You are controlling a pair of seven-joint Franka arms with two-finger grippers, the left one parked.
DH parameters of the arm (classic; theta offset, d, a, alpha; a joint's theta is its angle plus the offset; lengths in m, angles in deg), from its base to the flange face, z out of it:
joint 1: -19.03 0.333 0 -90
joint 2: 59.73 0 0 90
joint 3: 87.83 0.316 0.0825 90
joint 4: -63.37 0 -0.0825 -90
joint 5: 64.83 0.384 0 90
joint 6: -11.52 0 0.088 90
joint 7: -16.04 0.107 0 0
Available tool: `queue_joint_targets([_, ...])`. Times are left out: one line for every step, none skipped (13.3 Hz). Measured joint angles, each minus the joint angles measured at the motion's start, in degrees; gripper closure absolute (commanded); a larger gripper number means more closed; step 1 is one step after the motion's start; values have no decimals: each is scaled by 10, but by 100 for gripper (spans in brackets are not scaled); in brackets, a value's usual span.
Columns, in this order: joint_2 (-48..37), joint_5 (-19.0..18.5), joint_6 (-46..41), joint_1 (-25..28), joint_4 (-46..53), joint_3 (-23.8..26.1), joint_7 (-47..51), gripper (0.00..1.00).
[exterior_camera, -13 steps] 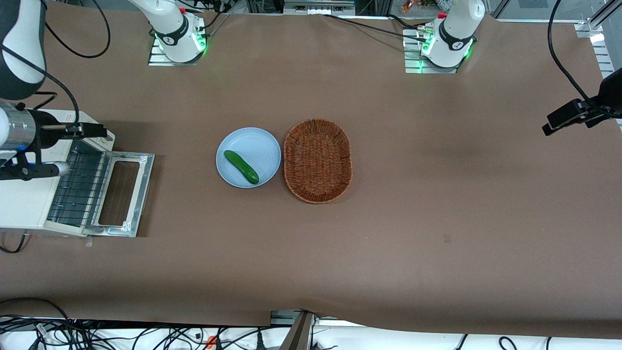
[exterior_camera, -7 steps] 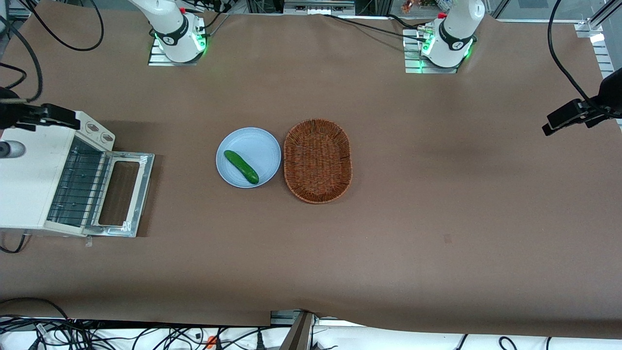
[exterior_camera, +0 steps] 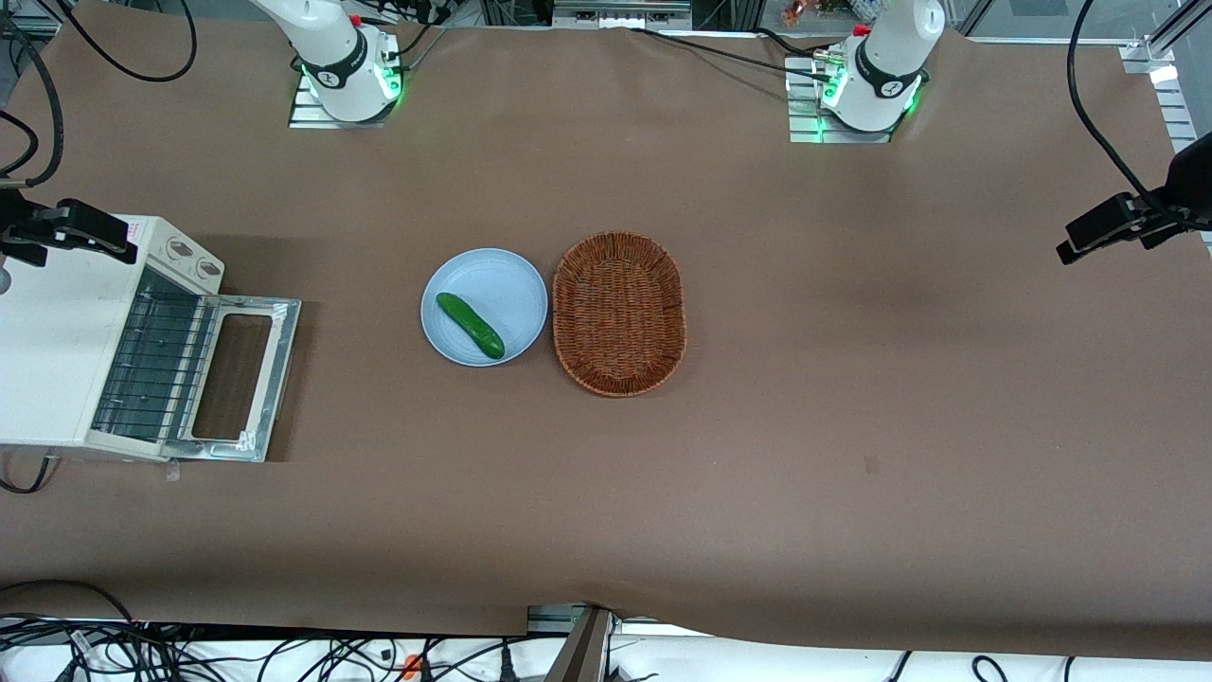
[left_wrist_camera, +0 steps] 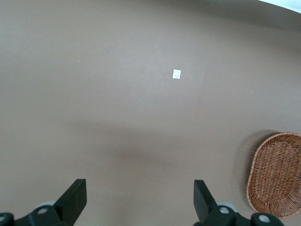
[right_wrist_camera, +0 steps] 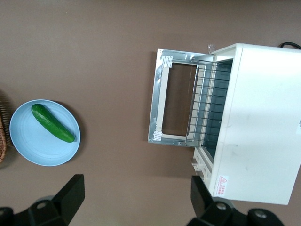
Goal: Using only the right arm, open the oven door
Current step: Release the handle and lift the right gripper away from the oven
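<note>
Right wrist view: end effector (right_wrist_camera: 136, 197) spread above red-triangle label (right_wrist_camera: 221, 181), text unreadable.

Your front view looks steeply down from high above the table (exterior_camera: 757, 493), taking in its whole length from the oven (exterior_camera: 57, 360) at the working arm's end to the parked arm's end. Your right wrist view faces straight down from well above the oven (right_wrist_camera: 258, 122), with the gripper (right_wrist_camera: 134, 200) spread wide at its edge; it shares the oven, its door (right_wrist_camera: 171, 96) lying flat open, and the plate (right_wrist_camera: 44, 134) with the front view. Your left wrist view also looks down, sharing only the basket (left_wrist_camera: 277, 174) and bare tabletop
</note>
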Motion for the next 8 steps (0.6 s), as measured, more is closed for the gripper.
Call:
queue_joint_targets([0, 0, 6, 0, -3, 0, 0, 0])
queue_joint_targets([0, 0, 9, 0, -5, 0, 0, 0])
queue_joint_targets([0, 0, 11, 0, -8, 0, 0, 0])
queue_joint_targets([0, -2, 12, 0, -10, 0, 0, 0])
queue_joint_targets([0, -5, 12, 0, -10, 0, 0, 0])
queue_joint_targets([0, -7, 13, 0, -10, 0, 0, 0])
queue_joint_targets([0, -8, 13, 0, -10, 0, 0, 0])
queue_joint_targets([0, -8, 13, 0, -10, 0, 0, 0])
